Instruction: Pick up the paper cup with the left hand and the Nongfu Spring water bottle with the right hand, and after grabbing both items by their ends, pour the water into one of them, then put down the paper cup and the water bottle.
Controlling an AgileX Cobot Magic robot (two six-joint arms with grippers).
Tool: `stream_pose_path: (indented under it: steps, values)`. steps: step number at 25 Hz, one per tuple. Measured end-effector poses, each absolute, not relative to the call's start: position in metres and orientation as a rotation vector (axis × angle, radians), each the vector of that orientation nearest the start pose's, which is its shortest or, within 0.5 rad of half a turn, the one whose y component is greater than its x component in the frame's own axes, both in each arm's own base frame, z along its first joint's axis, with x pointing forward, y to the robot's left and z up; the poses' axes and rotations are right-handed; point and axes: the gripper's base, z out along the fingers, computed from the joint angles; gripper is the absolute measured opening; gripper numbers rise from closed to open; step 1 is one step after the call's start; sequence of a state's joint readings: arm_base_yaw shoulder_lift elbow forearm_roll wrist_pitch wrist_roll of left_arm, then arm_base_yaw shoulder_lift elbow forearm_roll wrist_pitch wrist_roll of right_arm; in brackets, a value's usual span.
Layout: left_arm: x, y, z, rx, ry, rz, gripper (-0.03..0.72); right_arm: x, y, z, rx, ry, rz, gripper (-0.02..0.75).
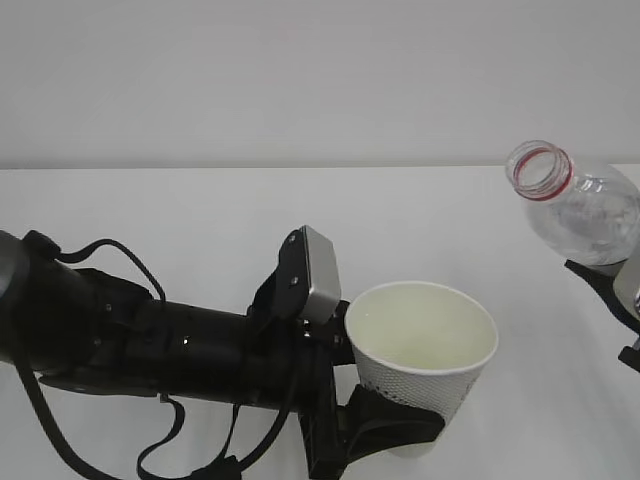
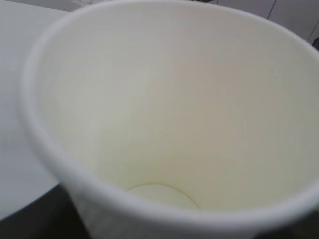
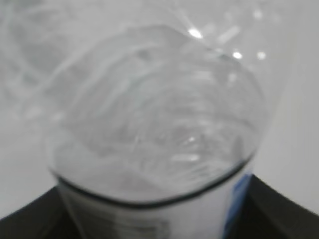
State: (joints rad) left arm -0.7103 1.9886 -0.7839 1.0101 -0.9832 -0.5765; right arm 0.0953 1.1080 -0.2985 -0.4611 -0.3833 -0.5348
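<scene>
A: What is the biggest thing?

B: The left hand (image 1: 385, 425), a long black arm. Its claw is wrapped around the low part of the paper cup (image 1: 422, 362), holding it up over the white table (image 1: 200, 220).

A: And the cup?

B: White and bumpy outside, tipped a bit. The left wrist view shows its round bottom deep inside.

A: The bottle?

B: The Nongfu Spring water bottle (image 1: 580, 205) is clear with a red ring, leaning toward the cup, up at the right. The right hand (image 1: 615, 290) grips its body. Only the right wrist view shows a blue bit on the label.
</scene>
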Motion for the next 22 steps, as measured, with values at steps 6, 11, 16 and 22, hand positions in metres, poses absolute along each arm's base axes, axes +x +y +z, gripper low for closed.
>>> stream_pose_path:
  steps: [6,11,16,22]
  values:
    - [0.2078,-0.2722,0.1213,1.346,1.575,-1.153,0.545,0.1923,0.0336,0.2108,-1.136,1.605,-0.45,0.503]
    - [0.2068,-0.2726,0.1233,1.335,1.561,-1.185,0.545,0.1924,0.0338,0.2111,-1.17,1.579,-0.478,0.503]
    - [0.2065,-0.2728,0.1239,1.321,1.569,-1.202,0.545,0.1924,0.0338,0.2111,-1.204,1.558,-0.505,0.503]
    - [0.2065,-0.2728,0.1239,1.319,1.572,-1.204,0.545,0.1924,0.0339,0.2113,-1.249,1.526,-0.54,0.503]
